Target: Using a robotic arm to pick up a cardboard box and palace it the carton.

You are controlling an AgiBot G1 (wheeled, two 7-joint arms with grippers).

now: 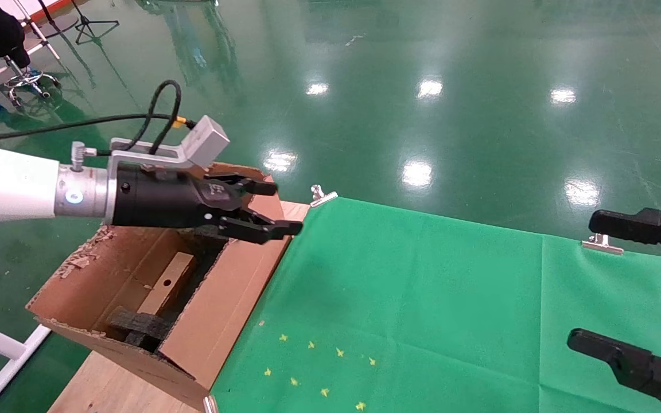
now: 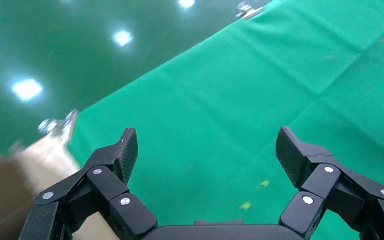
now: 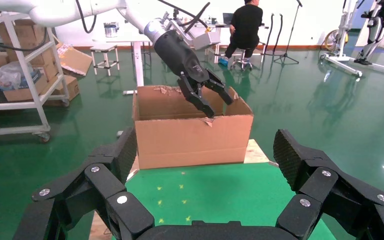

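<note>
Inside the carton [image 1: 216,321], the cardboard box [image 1: 167,284] already lies.
Left hand [image 1: 276,207] hovers above, released, empty; right hand [image 3: 207,187] parked, spread open.

**Where everything sat**

You had the carton [image 1: 216,310] at the left end of the table [image 1: 107,390], just beside the cloth [image 1: 422,298] that covered the rest of the table to its right. The cardboard box [image 1: 167,284] lay inside the carton, leaning against foam pieces [image 1: 138,327] nearer you. Your left gripper [image 1: 276,207] hung spread over the carton's far right corner. Your right gripper [image 1: 611,281] was at the far right, well apart from the carton, fingers spread.
</note>
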